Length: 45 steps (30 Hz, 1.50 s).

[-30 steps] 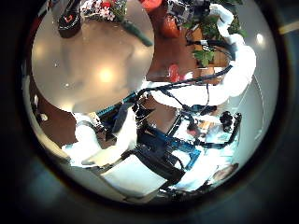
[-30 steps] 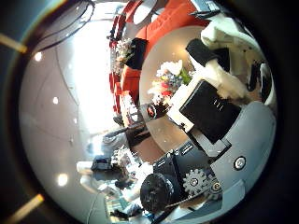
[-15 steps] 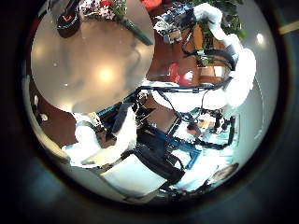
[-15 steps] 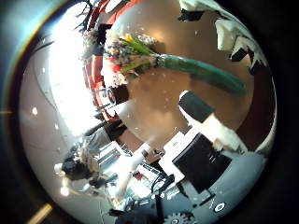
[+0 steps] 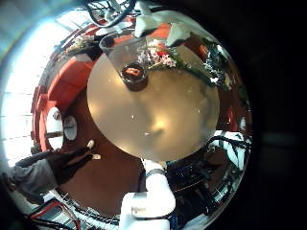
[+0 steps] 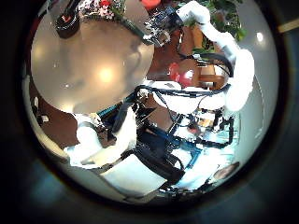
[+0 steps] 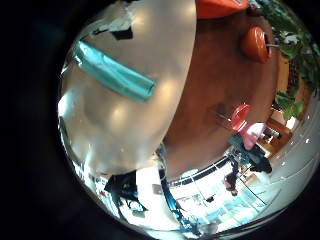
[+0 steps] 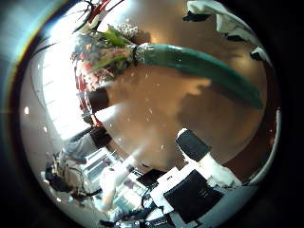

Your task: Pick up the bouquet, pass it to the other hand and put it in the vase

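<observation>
The vase (image 5: 130, 71), a clear cylinder with a dark base, stands on the round table (image 5: 163, 120) near its edge. The bouquet (image 8: 142, 57) lies flat on the tabletop beside the vase, flower heads toward it, green wrapped stem (image 8: 214, 70) pointing away. The right hand (image 6: 161, 25) hovers over the stem end, touching nothing; finger state cannot be determined. The left hand (image 6: 126, 154) holds nothing, fingers relaxed.

The bouquet's (image 8: 142, 57) flower heads run together, too small to tell apart. Only the vase's (image 5: 131, 69) base is dark. Whether the right hand (image 6: 161, 24) touches the stems is unclear. The left hand's (image 6: 126, 149) fingertips are cut off.
</observation>
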### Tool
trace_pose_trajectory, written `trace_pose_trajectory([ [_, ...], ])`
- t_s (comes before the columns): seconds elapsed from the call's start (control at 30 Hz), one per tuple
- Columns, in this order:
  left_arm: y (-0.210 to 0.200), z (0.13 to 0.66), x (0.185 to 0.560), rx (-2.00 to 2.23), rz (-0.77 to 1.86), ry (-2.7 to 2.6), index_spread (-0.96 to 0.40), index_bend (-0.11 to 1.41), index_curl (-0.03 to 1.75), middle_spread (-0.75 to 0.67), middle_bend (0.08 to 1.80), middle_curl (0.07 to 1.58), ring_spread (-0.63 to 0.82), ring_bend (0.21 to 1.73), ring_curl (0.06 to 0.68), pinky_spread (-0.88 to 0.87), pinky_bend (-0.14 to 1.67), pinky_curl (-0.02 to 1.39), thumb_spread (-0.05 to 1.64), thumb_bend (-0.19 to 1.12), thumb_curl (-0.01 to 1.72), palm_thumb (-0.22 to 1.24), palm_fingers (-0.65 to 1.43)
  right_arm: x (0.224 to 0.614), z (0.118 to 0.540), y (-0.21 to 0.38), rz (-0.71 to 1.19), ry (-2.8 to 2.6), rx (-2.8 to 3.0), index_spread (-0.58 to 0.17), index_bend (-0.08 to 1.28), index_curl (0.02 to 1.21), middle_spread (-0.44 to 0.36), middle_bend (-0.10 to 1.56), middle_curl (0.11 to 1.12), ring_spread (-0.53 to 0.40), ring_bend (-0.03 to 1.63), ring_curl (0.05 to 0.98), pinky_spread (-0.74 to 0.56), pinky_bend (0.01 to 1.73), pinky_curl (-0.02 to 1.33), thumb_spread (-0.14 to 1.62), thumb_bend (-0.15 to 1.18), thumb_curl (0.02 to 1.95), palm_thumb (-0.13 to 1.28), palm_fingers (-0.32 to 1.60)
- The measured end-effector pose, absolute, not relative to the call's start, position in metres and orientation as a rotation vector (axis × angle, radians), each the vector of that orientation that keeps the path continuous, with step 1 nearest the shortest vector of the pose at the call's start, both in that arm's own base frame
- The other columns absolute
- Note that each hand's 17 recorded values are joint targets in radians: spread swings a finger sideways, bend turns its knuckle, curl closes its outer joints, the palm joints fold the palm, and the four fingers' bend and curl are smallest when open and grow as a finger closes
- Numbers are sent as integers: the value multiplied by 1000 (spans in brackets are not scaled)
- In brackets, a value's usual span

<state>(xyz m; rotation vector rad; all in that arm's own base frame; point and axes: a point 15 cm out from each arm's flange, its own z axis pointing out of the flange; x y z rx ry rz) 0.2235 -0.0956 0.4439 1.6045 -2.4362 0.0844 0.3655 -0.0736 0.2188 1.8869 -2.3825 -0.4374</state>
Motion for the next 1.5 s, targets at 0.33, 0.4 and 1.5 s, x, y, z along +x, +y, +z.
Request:
trace_pose_trajectory([
  [0.33,-96,443,227,1611,83,-2430,145,185,374,449,187,304,624,446,201,559,192,296,1072,-24,350,401,119,366,192,-85,-375,-2376,1807,-196,304,538,13,524,482,0,750,381,194,587,334,1033,-24,483,698,160],
  [0.4,-96,442,226,1610,81,-2430,145,185,374,450,187,304,623,446,201,559,192,296,1072,-24,350,401,119,365,185,-86,-391,-2361,1796,-194,287,527,13,515,476,-6,749,378,190,569,324,1033,-24,479,698,195],
  [1.5,-95,438,227,1613,67,-2423,145,184,374,458,186,304,621,446,201,559,193,292,1070,-24,351,399,119,372,150,-58,-426,-2272,1787,-333,220,520,-121,579,524,-206,918,415,-126,583,225,999,-17,485,794,761],
])
